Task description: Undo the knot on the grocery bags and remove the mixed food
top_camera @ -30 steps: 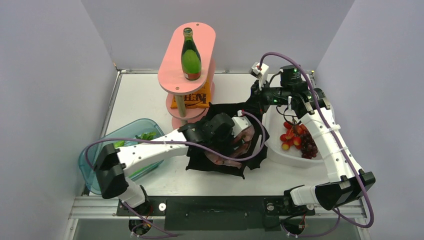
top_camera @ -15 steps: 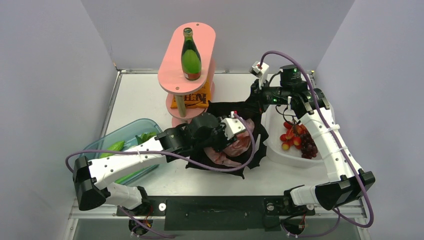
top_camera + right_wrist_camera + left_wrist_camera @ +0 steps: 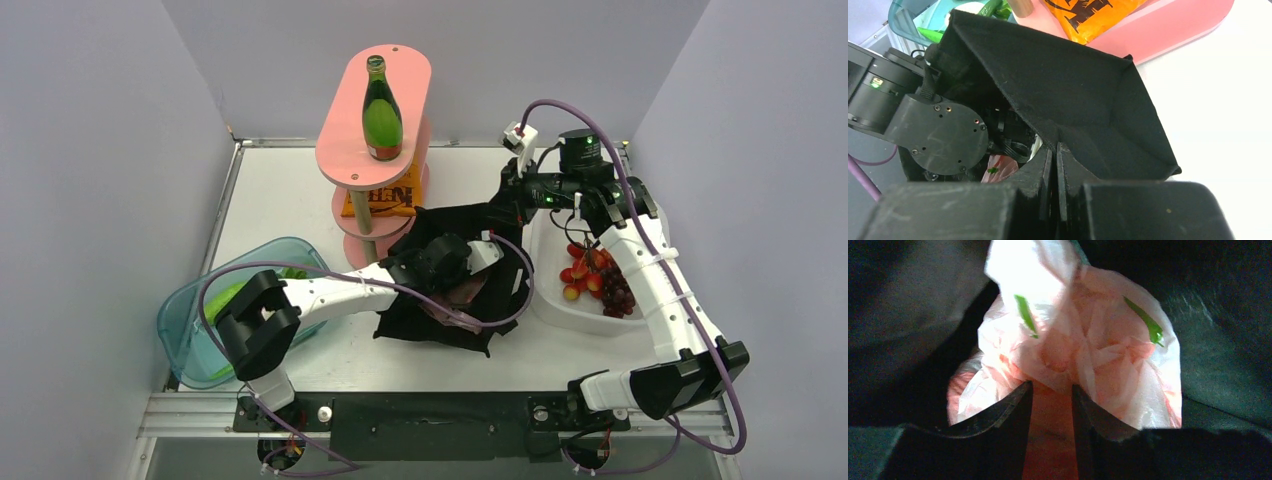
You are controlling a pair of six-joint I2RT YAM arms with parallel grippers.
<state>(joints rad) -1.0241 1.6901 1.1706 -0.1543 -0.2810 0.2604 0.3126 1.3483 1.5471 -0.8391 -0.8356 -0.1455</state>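
Observation:
The black tote (image 3: 440, 325) lies open at mid-table with the pink plastic bag (image 3: 452, 308) inside it. My left gripper (image 3: 470, 285) reaches into the tote. In the left wrist view its jaws (image 3: 1051, 385) are partly open around a gathered fold of the pink bag (image 3: 1098, 355), which shows green shreds (image 3: 1024, 315). My right gripper (image 3: 505, 205) is shut on the tote's far rim, with the fabric (image 3: 1073, 85) pinched at its fingertips (image 3: 1054, 147). The green bottle (image 3: 381, 100) stands on the pink stand. The orange snack packet (image 3: 385, 200) lies on its lower shelf. Grapes and small fruits (image 3: 600, 280) lie in a white tray.
The pink two-tier stand (image 3: 350, 150) rises behind the tote. A teal tub (image 3: 190, 330) with greens sits at the left front. The white tray (image 3: 560, 305) is right of the tote, under my right arm. Grey walls close in both sides.
My left gripper has pushed further into the tote and its jaws have narrowed onto the pink bag, while its elbow swung. The right arm has not moved.

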